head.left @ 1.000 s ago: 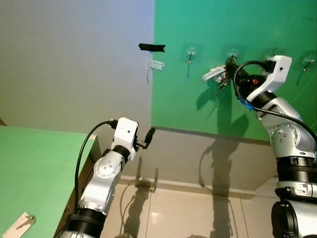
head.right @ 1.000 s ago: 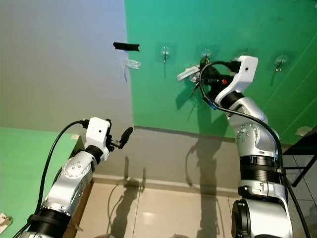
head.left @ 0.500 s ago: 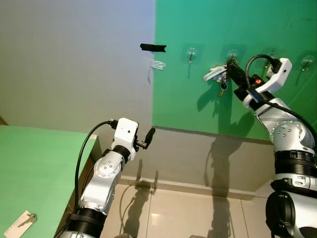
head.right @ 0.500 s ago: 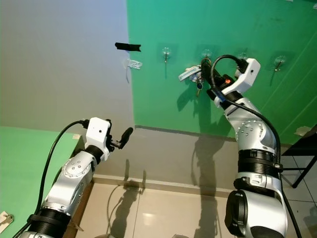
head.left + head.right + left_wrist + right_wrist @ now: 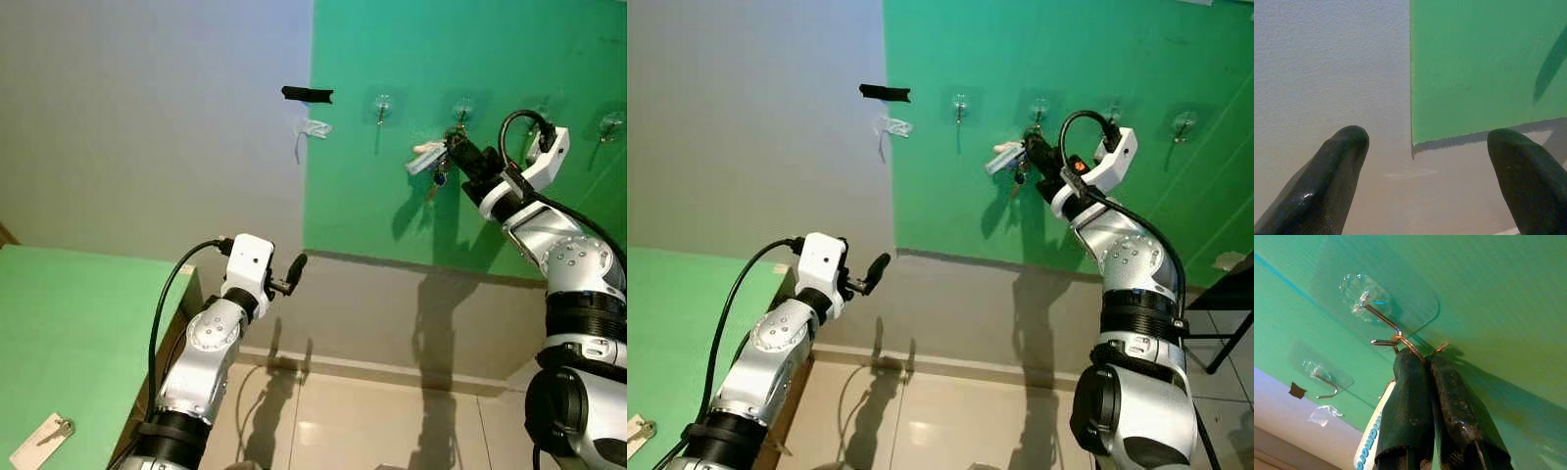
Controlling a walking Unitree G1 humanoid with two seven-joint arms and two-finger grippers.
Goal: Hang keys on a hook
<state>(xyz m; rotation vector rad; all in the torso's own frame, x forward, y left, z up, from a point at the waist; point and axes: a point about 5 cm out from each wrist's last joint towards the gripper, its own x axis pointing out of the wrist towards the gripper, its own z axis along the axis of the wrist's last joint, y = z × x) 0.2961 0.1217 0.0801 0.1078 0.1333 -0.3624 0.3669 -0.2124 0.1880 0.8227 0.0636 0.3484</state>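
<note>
Pinching the key ring [image 5: 1406, 343] between pressed-together jaws, the right gripper [image 5: 1422, 360] holds the keys [image 5: 438, 166] just under the wire hook [image 5: 1382, 318], so the ring can catch it. The left gripper [image 5: 1422, 161] idles, jaws spread, facing the wall.

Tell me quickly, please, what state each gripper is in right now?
Left gripper: open, holding nothing.
Right gripper: shut on the keys at a hook.

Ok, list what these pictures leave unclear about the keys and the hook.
- Right wrist view: whether the key ring sits over the hook; the right gripper covers it.
- Eye views: the keys are too small to count.
- The tag print is cut off by the fingers.
</note>
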